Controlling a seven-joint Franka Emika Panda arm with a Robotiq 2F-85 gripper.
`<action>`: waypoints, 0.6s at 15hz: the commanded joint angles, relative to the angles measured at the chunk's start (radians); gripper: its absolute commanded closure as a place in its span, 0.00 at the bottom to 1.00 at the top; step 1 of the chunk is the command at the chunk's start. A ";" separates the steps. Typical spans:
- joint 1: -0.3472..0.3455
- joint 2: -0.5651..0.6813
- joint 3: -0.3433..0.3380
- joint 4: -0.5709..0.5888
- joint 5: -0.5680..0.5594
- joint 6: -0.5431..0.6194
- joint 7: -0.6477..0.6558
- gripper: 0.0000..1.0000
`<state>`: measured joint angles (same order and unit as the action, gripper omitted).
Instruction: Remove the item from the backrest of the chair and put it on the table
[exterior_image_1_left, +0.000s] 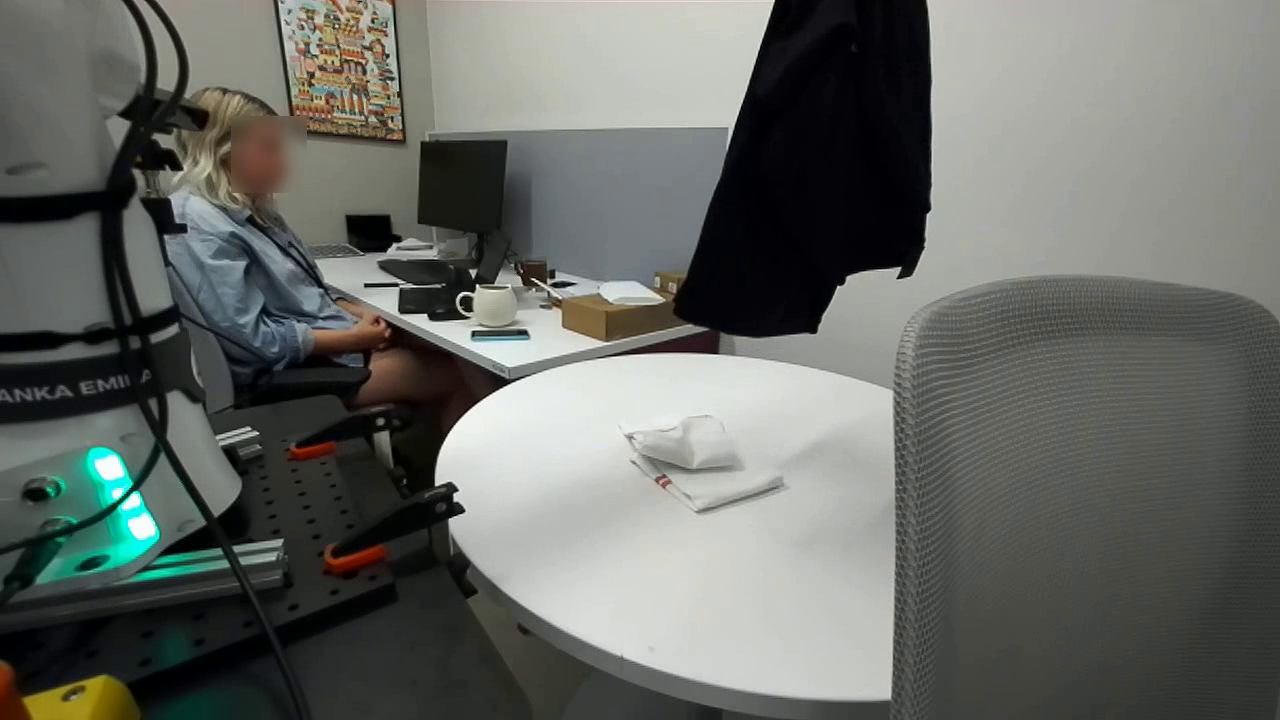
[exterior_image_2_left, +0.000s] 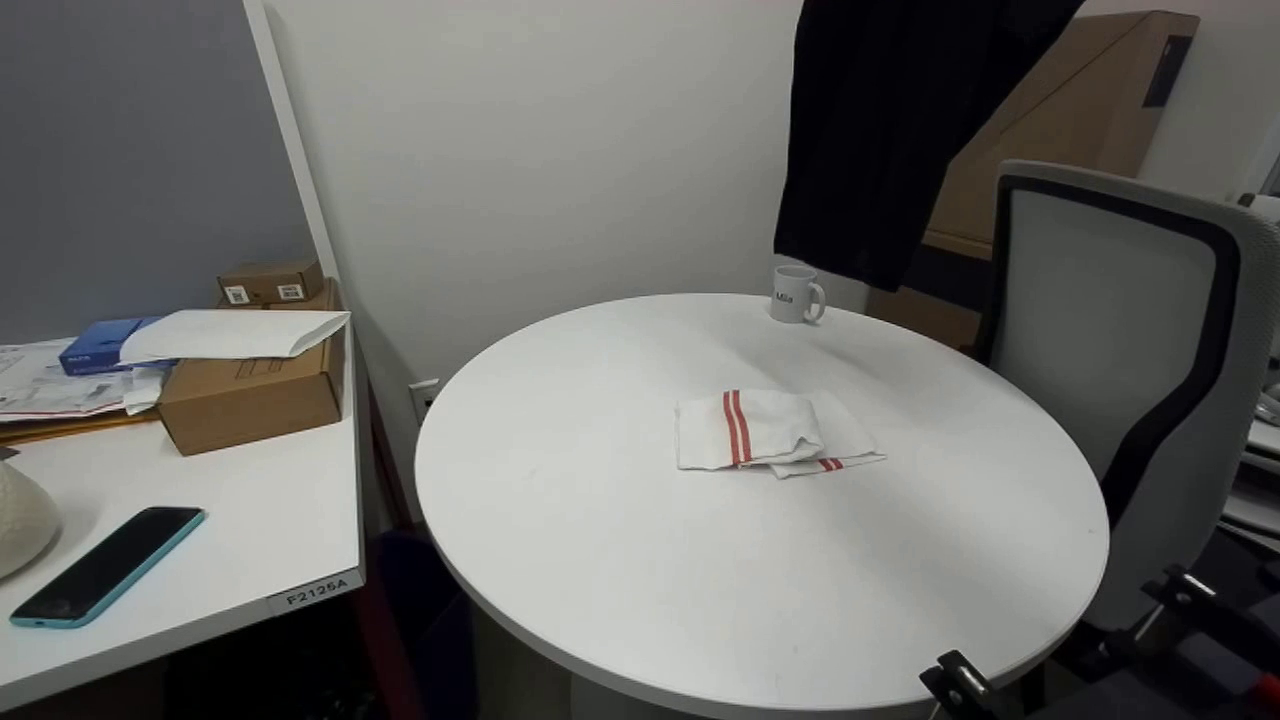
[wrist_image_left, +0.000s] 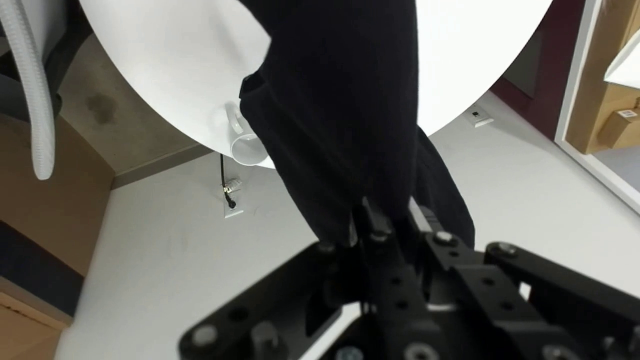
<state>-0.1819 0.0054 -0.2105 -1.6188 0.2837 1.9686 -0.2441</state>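
One dark cloth (exterior_image_1_left: 820, 180) hangs in the air at the top of the frame, right of the middle, in both exterior views. Its upper end goes out of the frame. We see the gripper (wrist_image_left: 392, 215) at the bottom of the wrist view, pinching the cloth. From there the cloth goes up to the top of that frame and hides part of a white mug (exterior_image_2_left: 790, 295).

The cloth is off the gray chair (exterior_image_1_left: 1090, 480), which stands at the right side of the frame in both exterior views. It hangs higher than the round white table (exterior_image_1_left: 600, 600). On the table we see the mug, upright, near the far edge in an exterior view. We cannot tell if the cloth touches it. A white towel (exterior_image_2_left: 780, 425) with red stripes lies folded near the middle of the table.

Farther out, at the left of the frame in an exterior view, a person (exterior_image_1_left: 235, 260) sits at a white desk (exterior_image_1_left: 520, 355). We see a brown box (exterior_image_1_left: 615, 318) and a cup (exterior_image_1_left: 492, 305) on the desk.
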 joint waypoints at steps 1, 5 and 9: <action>-0.017 0.112 0.001 0.151 0.021 -0.056 0.044 0.98; -0.054 0.216 0.000 0.230 0.011 -0.053 0.056 0.98; -0.120 0.321 -0.005 0.297 0.006 -0.049 0.061 0.98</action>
<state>-0.2552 0.2354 -0.2133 -1.4299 0.2835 1.9555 -0.2052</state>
